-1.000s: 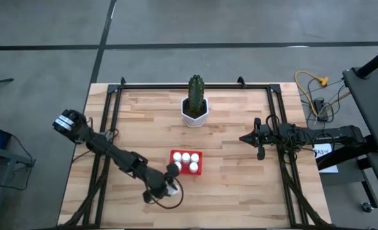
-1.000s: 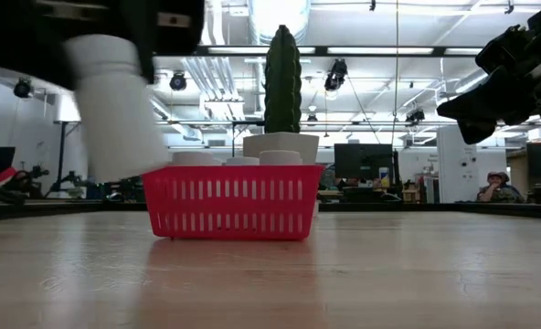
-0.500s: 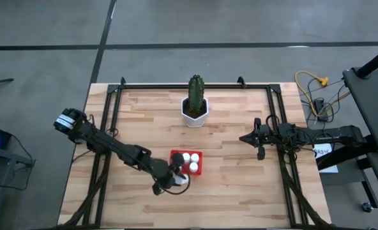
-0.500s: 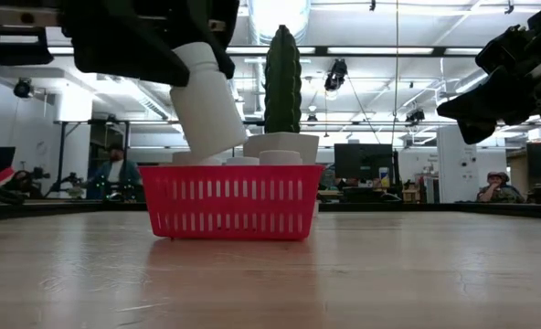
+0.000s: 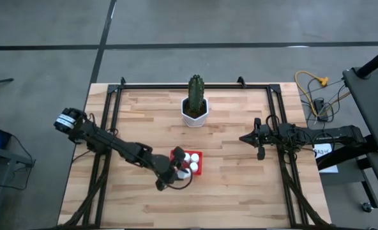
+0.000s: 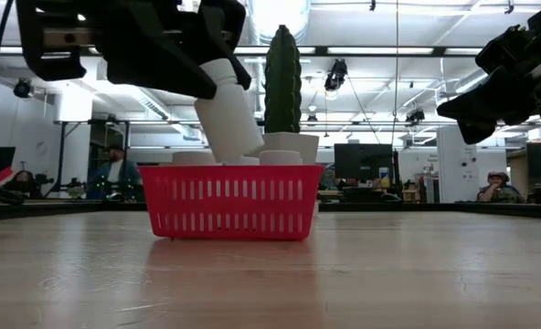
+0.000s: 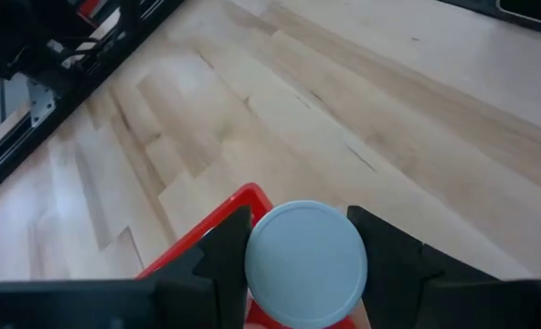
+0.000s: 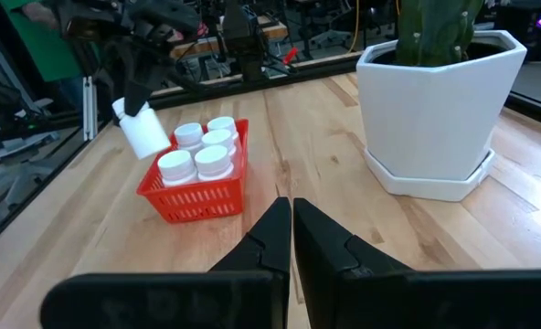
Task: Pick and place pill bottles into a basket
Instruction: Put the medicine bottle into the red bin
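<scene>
Right now the left gripper point(image 6: 217, 71) is clamped on a pill bottle point(image 6: 231, 114), its two fingers pressed against the bottle's sides, and it carries the bottle tilted above the near left corner of the basket point(image 6: 231, 201). The tilt likely follows from the long reach of the left arm across the table, and the bottle's lower end already dips toward the rim, which suggests it is being lined up with the one free spot among the other bottles point(image 8: 204, 146) standing upright inside. From the left wrist the bottle's round end point(image 7: 305, 264) fills the gap between the fingers, with the red rim point(image 7: 217, 226) just beneath. On the high view the basket point(image 5: 196, 167) sits near the table's middle, well apart from the cactus pot point(image 5: 194, 112) at the far side. The right gripper point(image 5: 260, 145) waits over the right part of the table, fingers drawn together on nothing. The table point(image 5: 234, 179) is pale wood planking framed by dark rails. Beyond it lies a workshop with ceiling lamps, monitors and a seated person point(image 6: 115, 174) far behind.
</scene>
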`<state>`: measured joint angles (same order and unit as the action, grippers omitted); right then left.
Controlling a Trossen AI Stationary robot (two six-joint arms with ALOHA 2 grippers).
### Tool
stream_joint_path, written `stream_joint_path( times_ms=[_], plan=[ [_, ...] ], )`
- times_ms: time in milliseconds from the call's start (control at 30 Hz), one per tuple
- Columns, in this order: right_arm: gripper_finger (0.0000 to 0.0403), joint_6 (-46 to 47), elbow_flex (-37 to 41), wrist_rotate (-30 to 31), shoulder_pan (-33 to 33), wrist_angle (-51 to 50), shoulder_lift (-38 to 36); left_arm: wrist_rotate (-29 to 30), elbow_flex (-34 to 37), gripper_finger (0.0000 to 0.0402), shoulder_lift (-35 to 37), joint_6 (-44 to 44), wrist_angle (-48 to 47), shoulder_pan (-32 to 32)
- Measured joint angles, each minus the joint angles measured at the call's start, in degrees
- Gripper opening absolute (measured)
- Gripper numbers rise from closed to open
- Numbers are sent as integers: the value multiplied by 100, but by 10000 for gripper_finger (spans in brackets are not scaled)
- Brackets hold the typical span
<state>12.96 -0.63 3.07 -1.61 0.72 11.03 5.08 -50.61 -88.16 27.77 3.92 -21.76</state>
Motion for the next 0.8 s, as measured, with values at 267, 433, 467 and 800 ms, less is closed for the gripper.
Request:
stream_joint_path(
  times_ms=[267,433,467,800],
  plan=[
    [8,5,1,0,0,1,0,2,0,142,4,13,-31,39],
    [9,6,1,0,0,-1,0,341,0,142,74,24,-65,39],
    [8,8,-1,0,0,-1,0,407,2,142,106,24,-61,39],
    [9,3,1,-2,0,1,2,609,45,142,203,-66,-438,66]
  ],
)
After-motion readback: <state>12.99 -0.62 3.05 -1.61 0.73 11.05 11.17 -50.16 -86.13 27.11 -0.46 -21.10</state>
